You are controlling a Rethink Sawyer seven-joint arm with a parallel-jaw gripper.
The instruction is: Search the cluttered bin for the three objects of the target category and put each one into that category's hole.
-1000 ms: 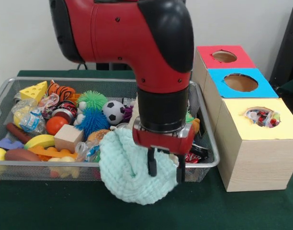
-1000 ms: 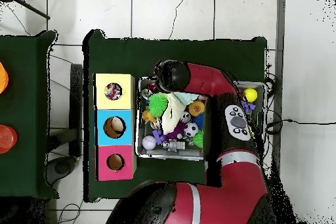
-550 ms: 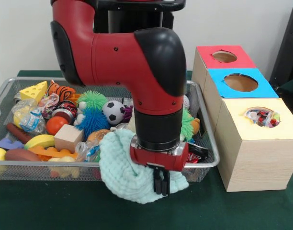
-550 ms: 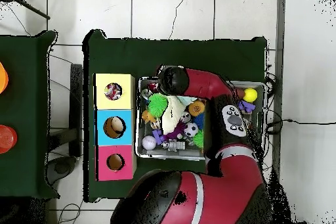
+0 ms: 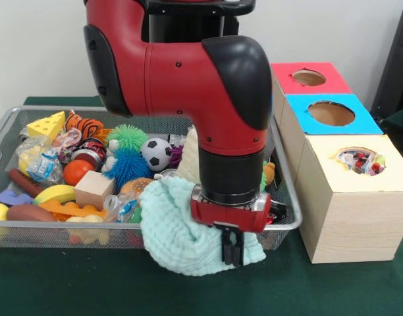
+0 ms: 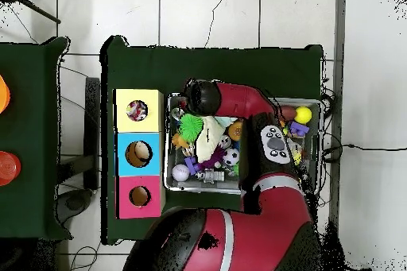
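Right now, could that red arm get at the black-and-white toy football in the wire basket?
Probably not at once. The pincer is shut on the mint knitted cloth at the basket's front rim. The football itself lies uncovered, so it looks reachable once the cloth is dropped.

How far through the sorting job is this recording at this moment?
Done: the yellow box's hole already holds small colourful items, and something pale sits in the blue box's hole; which count toward the three is unclear. In hand: the claw is shut on the mint knitted cloth draped over the wire bin's rim. Left: dropping the cloth into a hole; the bin is full of toys.
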